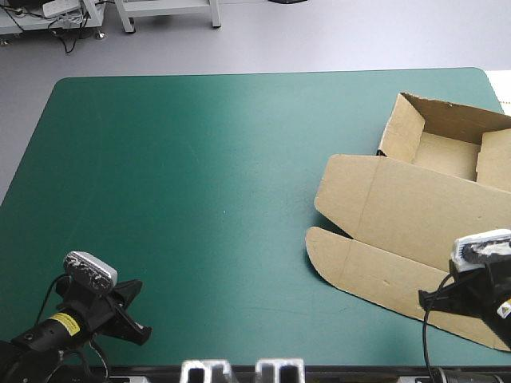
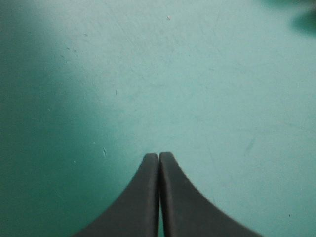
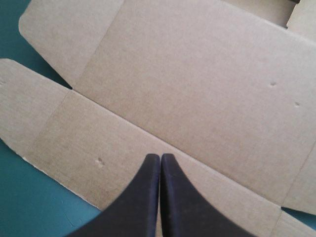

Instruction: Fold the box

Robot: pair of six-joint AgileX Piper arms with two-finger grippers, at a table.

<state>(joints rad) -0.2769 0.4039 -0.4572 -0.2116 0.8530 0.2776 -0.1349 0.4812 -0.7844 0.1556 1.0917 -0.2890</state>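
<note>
The table (image 1: 200, 199) carries a teal-green cover, and the brown box (image 1: 399, 211) lies on its right part, reaching to the right edge. The box's open tray (image 1: 447, 152), walls raised, sits at the far end. The lid (image 3: 197, 84) lies flat on the near side of it and ends in a narrow front strip (image 3: 64, 133) with a rounded tab at its end. The right gripper (image 3: 161, 157) is over this strip, its black fingers pressed together in one point and holding nothing. The crease between strip and lid runs just ahead of the tips. The left gripper (image 2: 159, 156) is well apart from the box, near the table's near left corner, its fingers also closed on nothing. Only the cover lies ahead of and beside them.
</note>
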